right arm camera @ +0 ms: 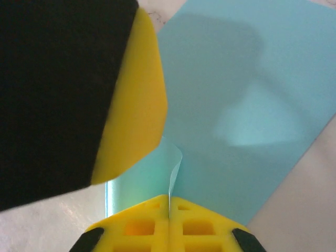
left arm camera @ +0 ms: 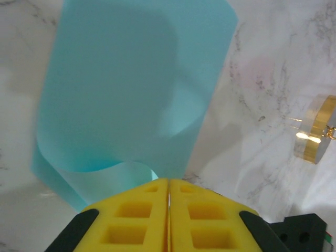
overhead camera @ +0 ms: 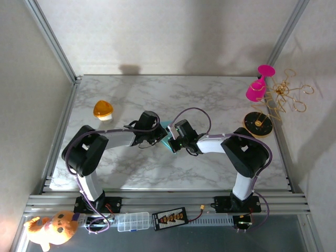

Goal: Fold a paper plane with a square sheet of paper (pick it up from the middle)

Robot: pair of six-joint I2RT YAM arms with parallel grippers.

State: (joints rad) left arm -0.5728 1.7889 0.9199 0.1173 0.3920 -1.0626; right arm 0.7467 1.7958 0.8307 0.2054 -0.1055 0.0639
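Both arms meet at mid-desk (overhead camera: 210, 100). The left end effector (left arm camera: 168, 181) has its jaws pressed together, empty, just above the square sheet of paper (left arm camera: 121, 79) where its curled-over layers converge. The right end effector (right arm camera: 169, 197) is clamped tight on a thin upturned edge of the same sheet. The teal paper lies on the marble, its near part curled over, with the left finger (right arm camera: 131, 100) just beside the right's grip.

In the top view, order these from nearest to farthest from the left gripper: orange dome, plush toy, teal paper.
1. teal paper, centre, at the jaws of the left gripper.
2. orange dome, back left.
3. plush toy, near-left corner.
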